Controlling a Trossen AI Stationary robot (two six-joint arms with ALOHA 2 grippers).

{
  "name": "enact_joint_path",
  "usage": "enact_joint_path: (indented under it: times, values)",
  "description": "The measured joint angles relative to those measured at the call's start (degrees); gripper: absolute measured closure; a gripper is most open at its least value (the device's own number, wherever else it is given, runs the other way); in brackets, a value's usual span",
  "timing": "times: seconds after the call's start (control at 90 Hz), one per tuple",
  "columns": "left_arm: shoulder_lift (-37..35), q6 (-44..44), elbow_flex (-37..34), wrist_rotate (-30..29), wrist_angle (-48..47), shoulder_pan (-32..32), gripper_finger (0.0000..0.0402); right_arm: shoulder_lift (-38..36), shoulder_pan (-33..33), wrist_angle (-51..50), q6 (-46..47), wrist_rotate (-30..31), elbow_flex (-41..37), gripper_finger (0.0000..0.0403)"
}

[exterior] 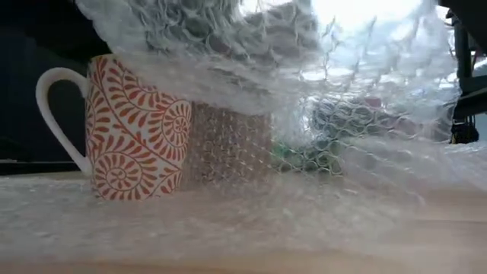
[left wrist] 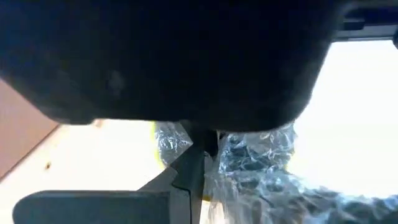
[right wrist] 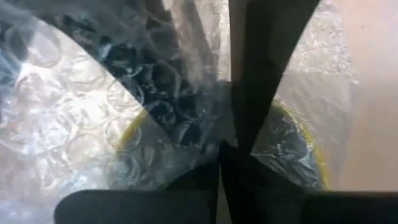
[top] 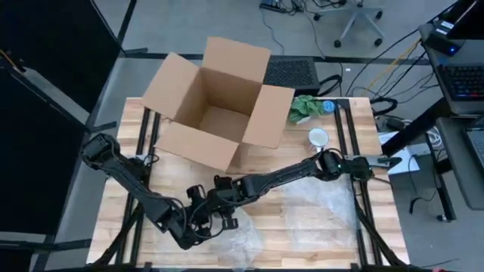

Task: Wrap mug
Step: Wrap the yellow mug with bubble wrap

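A mug (exterior: 133, 129) with an orange swirl pattern and a white handle stands upright on a sheet of bubble wrap (exterior: 319, 99) near the table's front. Part of the sheet is lifted and draped over the mug's top and one side. The rest lies flat on the table (top: 302, 215). My left gripper (top: 198, 217) and my right gripper (top: 217, 199) meet over the mug, both shut on the wrap. In the high view the arms hide the mug. Its yellow inner rim (right wrist: 298, 134) shows through the wrap. My left gripper pinches a bunched part of the bubble wrap (left wrist: 227, 152) between its two fingers. The wrap hangs from the fingers beside the mug's yellow rim (left wrist: 155, 146). My right gripper pinches gathered bubble wrap (right wrist: 202, 127) between its two fingers, coming from above over the mug's mouth. The wrap spreads across the rim below the fingers.
An open cardboard box (top: 215, 102) stands at the far middle of the table. A small white mug (top: 318, 138) and a green leafy thing (top: 306, 108) sit at the far right. Black rails (top: 355, 181) run along the table's sides.
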Motion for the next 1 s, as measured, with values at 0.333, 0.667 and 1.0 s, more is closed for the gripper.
enact_joint_path:
  times: [0.333,0.667,1.0]
  values:
    - [0.0,-0.1,-0.1,-0.1,0.2,0.0,0.0338,0.0,-0.3,0.4,-0.4,0.2,0.0,0.0403]
    - [-0.4,-0.1,-0.2,-1.5,0.5,-0.7,0.0338,-0.6,-0.5,-1.3,0.9,0.3,-0.3,0.0403]
    - [-1.8,0.1,-0.3,-3.3,0.1,-0.9,0.0338,-8.9,-0.9,1.5,2.7,0.5,-3.3,0.0403]
